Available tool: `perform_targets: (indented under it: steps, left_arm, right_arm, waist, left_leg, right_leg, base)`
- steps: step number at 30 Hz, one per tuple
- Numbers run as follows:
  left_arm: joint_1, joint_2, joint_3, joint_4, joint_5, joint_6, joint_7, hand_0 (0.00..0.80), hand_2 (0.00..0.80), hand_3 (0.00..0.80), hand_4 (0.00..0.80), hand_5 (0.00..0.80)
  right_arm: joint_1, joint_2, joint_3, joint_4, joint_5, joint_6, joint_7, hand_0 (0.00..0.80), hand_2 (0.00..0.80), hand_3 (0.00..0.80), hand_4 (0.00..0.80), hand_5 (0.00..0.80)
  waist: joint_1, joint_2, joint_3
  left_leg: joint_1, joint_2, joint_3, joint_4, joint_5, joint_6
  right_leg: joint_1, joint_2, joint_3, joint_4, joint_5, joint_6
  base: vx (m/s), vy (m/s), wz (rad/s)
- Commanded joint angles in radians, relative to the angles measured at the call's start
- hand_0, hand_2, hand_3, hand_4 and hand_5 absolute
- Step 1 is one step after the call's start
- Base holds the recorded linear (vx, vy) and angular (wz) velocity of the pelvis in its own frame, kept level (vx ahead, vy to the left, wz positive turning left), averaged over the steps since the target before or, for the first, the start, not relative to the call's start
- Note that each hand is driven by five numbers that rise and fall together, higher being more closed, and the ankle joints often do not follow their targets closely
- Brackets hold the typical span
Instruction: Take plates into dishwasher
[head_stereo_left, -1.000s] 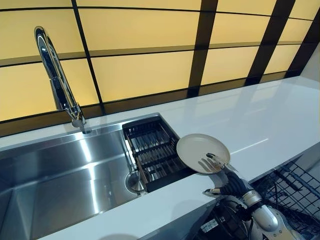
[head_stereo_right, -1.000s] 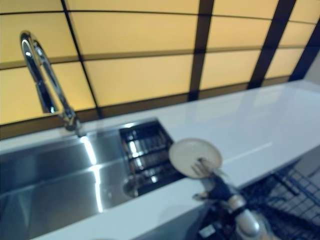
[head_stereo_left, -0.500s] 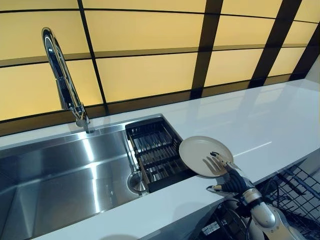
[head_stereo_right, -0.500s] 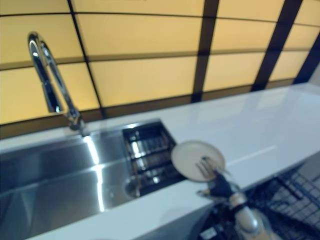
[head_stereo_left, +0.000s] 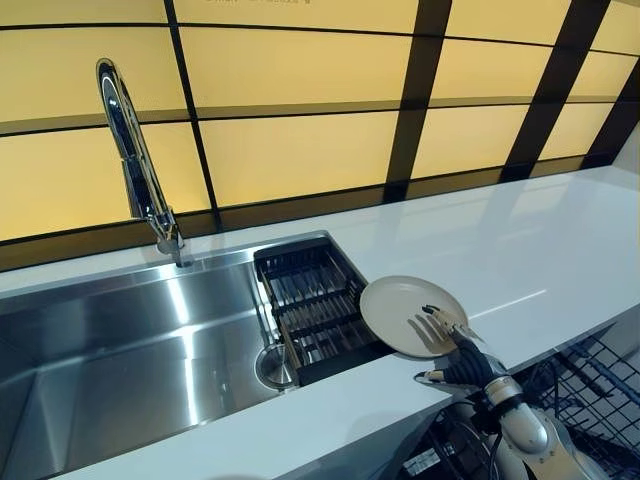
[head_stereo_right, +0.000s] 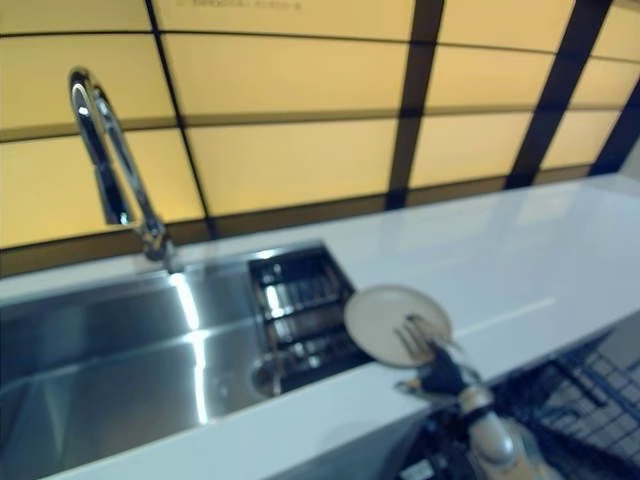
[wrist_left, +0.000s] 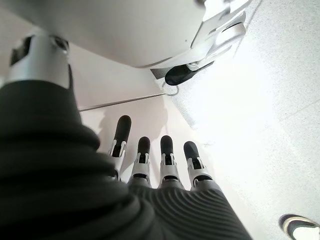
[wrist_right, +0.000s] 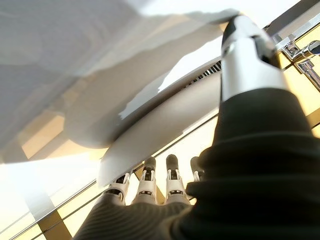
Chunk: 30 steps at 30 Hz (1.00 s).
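Where the white surface (head_stereo_left: 520, 250) meets the sink (head_stereo_left: 110, 350), the left eye view shows a cream plate (head_stereo_left: 405, 312) lying near the surface's front edge, its rim overhanging the dark rack (head_stereo_left: 312, 308) set in the sink's right end. The right robot hand (head_stereo_left: 452, 352) is open at the plate's near rim, fingers spread across its face. A chrome faucet (head_stereo_left: 135, 160) rises at the sink's back edge, and a wire dishwasher basket (head_stereo_left: 590, 385) shows below the surface's front right corner.

The right eye view gives the same scene.

In the left wrist view the left robot hand (wrist_left: 155, 160) hangs with straight fingers, holding nothing, over pale floor.

In the right wrist view the plate shows nearly edge-on across the middle of the frame, with the right robot hand's fingers on one side of its rim and the thumb on the other.
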<state>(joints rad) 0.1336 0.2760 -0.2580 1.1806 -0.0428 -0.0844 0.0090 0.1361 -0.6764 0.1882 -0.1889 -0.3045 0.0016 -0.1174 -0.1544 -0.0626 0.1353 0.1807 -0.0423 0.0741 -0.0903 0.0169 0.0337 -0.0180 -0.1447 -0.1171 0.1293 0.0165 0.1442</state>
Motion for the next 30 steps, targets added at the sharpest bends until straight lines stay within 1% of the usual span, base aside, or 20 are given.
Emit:
perform_targets:
  steps: [1, 4, 6, 8, 10, 11, 13, 15, 18, 25, 28, 29, 30]
  left_arm:
    - [-0.057, 0.007, -0.015, -0.063, 0.071, -0.030, -0.013, 0.000, 0.000, 0.000, 0.000, 0.000]
    - [-0.057, 0.009, -0.012, -0.071, 0.076, -0.023, -0.017, 0.000, 0.000, 0.000, 0.000, 0.000]
    - [-0.056, 0.010, -0.015, -0.073, 0.073, -0.022, -0.017, 0.000, 0.000, 0.000, 0.000, 0.000]
    - [-0.059, 0.011, -0.013, -0.072, 0.073, -0.022, -0.018, 0.000, 0.000, 0.000, 0.000, 0.000]
    - [-0.060, 0.010, -0.011, -0.071, 0.073, -0.023, -0.018, 0.000, 0.000, 0.000, 0.000, 0.000]
    - [-0.058, 0.009, -0.011, -0.073, 0.075, -0.023, -0.016, 0.000, 0.000, 0.000, 0.000, 0.000]
    - [-0.057, 0.009, -0.010, -0.075, 0.076, -0.022, -0.016, 0.000, 0.000, 0.000, 0.000, 0.000]
    - [-0.055, 0.013, -0.006, -0.082, 0.080, -0.017, -0.021, 0.000, 0.000, 0.000, 0.000, 0.000]
    - [-0.055, 0.014, -0.006, -0.086, 0.081, -0.014, -0.022, 0.000, 0.000, 0.000, 0.000, 0.000]
    - [-0.051, 0.016, -0.003, -0.092, 0.084, -0.013, -0.025, 0.000, 0.000, 0.000, 0.000, 0.000]
    - [-0.052, 0.016, -0.002, -0.094, 0.086, -0.011, -0.026, 0.000, 0.000, 0.000, 0.000, 0.000]
    - [-0.053, 0.015, -0.004, -0.094, 0.086, -0.011, -0.024, 0.000, 0.000, 0.000, 0.000, 0.000]
    - [-0.053, 0.015, -0.004, -0.094, 0.086, -0.011, -0.024, 0.000, 0.000, 0.000, 0.000, 0.000]
  right_arm:
    - [-0.112, 0.038, 0.025, 0.030, -0.063, 0.010, -0.034, 0.000, 0.000, 0.000, 0.000, 0.000]
    - [-0.113, 0.038, 0.024, 0.035, -0.081, 0.012, -0.041, 0.000, 0.000, 0.000, 0.000, 0.000]
    - [-0.113, 0.036, 0.025, 0.033, -0.091, 0.018, -0.047, 0.085, 0.085, 0.085, 0.085, 0.085]
    - [-0.114, 0.034, 0.025, 0.037, -0.105, 0.015, -0.052, 0.195, 0.195, 0.195, 0.195, 0.195]
    - [-0.114, 0.032, 0.023, 0.036, -0.120, 0.015, -0.057, 0.264, 0.264, 0.264, 0.264, 0.264]
    - [-0.115, 0.031, 0.022, 0.035, -0.134, 0.017, -0.061, 0.411, 0.411, 0.411, 0.411, 0.411]
    - [-0.116, 0.029, 0.022, 0.034, -0.143, 0.017, -0.065, 0.414, 0.414, 0.414, 0.414, 0.414]
    - [-0.116, 0.023, 0.018, 0.031, -0.148, 0.019, -0.069, 0.442, 0.442, 0.442, 0.442, 0.442]
    - [-0.119, 0.022, 0.019, 0.033, -0.161, 0.021, -0.078, 0.464, 0.464, 0.464, 0.464, 0.464]
    - [-0.120, 0.022, 0.018, 0.031, -0.151, 0.018, -0.081, 0.458, 0.458, 0.458, 0.458, 0.458]
    - [-0.120, 0.024, 0.018, 0.032, -0.149, 0.015, -0.087, 0.480, 0.480, 0.480, 0.480, 0.480]
    - [-0.119, 0.025, 0.017, 0.032, -0.146, 0.016, -0.091, 0.499, 0.499, 0.499, 0.499, 0.499]
    - [-0.119, 0.025, 0.017, 0.032, -0.146, 0.016, -0.091, 0.499, 0.499, 0.499, 0.499, 0.499]
  waist:
    - [0.028, -0.030, 0.036]
    - [0.031, -0.030, 0.039]
    - [0.032, -0.031, 0.041]
    - [0.032, -0.030, 0.042]
    - [0.033, -0.031, 0.043]
    - [0.035, -0.031, 0.045]
    - [0.036, -0.031, 0.046]
    - [0.038, -0.030, 0.046]
    - [0.040, -0.029, 0.049]
    - [0.045, -0.029, 0.052]
    - [0.046, -0.030, 0.054]
    - [0.046, -0.031, 0.057]
    - [0.046, -0.031, 0.057]
  left_leg:
    - [0.088, -0.051, -0.042, 0.003, -0.142, 0.032]
    - [0.088, -0.050, -0.042, 0.003, -0.141, 0.033]
    - [0.089, -0.050, -0.043, 0.003, -0.140, 0.034]
    - [0.088, -0.049, -0.043, 0.003, -0.139, 0.035]
    - [0.088, -0.049, -0.044, 0.003, -0.139, 0.035]
    - [0.087, -0.048, -0.044, 0.004, -0.138, 0.036]
    - [0.087, -0.048, -0.044, 0.004, -0.137, 0.036]
    - [0.086, -0.048, -0.046, 0.004, -0.136, 0.036]
    - [0.086, -0.048, -0.047, 0.005, -0.136, 0.037]
    - [0.085, -0.048, -0.049, 0.007, -0.134, 0.039]
    - [0.084, -0.049, -0.049, 0.008, -0.134, 0.040]
    - [0.084, -0.048, -0.049, 0.009, -0.134, 0.041]
    - [0.084, -0.048, -0.049, 0.009, -0.134, 0.041]
  right_leg:
    - [-0.191, -0.022, 0.058, 0.040, 0.275, 0.088]
    - [-0.190, -0.022, 0.057, 0.041, 0.274, 0.089]
    - [-0.189, -0.021, 0.057, 0.043, 0.274, 0.090]
    - [-0.190, -0.020, 0.058, 0.045, 0.274, 0.089]
    - [-0.189, -0.020, 0.058, 0.046, 0.273, 0.090]
    - [-0.188, -0.019, 0.058, 0.048, 0.273, 0.090]
    - [-0.188, -0.019, 0.058, 0.049, 0.272, 0.090]
    - [-0.187, -0.017, 0.058, 0.049, 0.271, 0.090]
    - [-0.186, -0.017, 0.058, 0.052, 0.270, 0.091]
    - [-0.184, -0.013, 0.059, 0.054, 0.269, 0.091]
    - [-0.184, -0.013, 0.059, 0.055, 0.271, 0.092]
    - [-0.184, -0.013, 0.058, 0.057, 0.272, 0.092]
    - [-0.184, -0.013, 0.058, 0.057, 0.272, 0.092]
  base:
    - [0.000, 0.000, 0.00]
    - [0.000, 0.000, 0.00]
    - [0.015, -0.016, 0.03]
    - [0.009, -0.010, 0.05]
    - [0.004, -0.006, 0.02]
    - [0.000, 0.000, 0.00]
    - [0.000, 0.000, 0.00]
    - [0.000, 0.000, 0.00]
    - [0.000, 0.000, 0.00]
    - [0.001, -0.002, 0.00]
    - [0.000, 0.000, 0.00]
    - [0.000, 0.000, 0.00]
    - [0.000, 0.000, 0.00]
